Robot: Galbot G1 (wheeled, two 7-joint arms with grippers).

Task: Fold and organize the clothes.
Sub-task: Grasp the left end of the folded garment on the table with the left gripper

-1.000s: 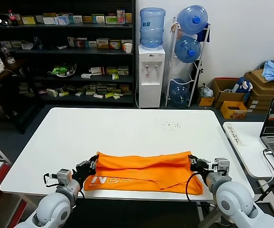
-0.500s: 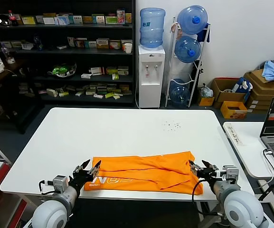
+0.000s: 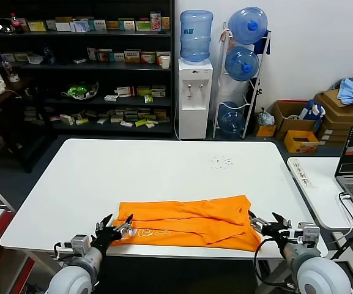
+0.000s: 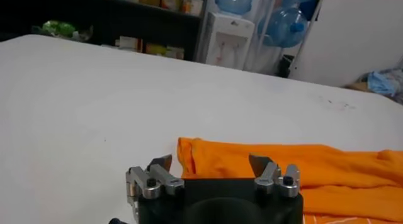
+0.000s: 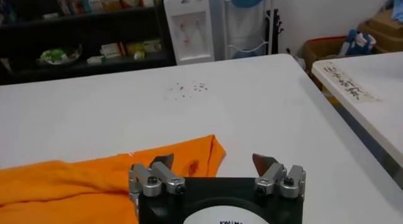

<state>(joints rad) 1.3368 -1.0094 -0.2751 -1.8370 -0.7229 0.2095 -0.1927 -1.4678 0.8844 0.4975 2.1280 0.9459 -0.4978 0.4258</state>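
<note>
A second ago I had both ends of the shirt (image 3: 185, 220) clamped, one in each pincer. Now my left pincer (image 3: 114, 229) is released and has drawn back toward the near edge of the table (image 3: 158, 171), its fingers spread wide just off the shirt's left end. My right pincer (image 3: 267, 223) is released too, fingers apart, pulled back past the shirt's right end near the near right corner. Neither of them holds any cloth.

Since I let go, the shirt has settled flatter, and its back fold sits lower than it did while I held it up.

The shirt lies folded into a long orange band along the near edge of the table, a little right of the middle. Its long axis runs from left to right, parallel to that edge. A strip with white lettering shows along the near side towards the left end. From my left wrist the left end shows as a folded edge (image 4: 189, 150); from my right wrist the right end comes to a corner (image 5: 211, 150) just beyond my fingers.
</note>
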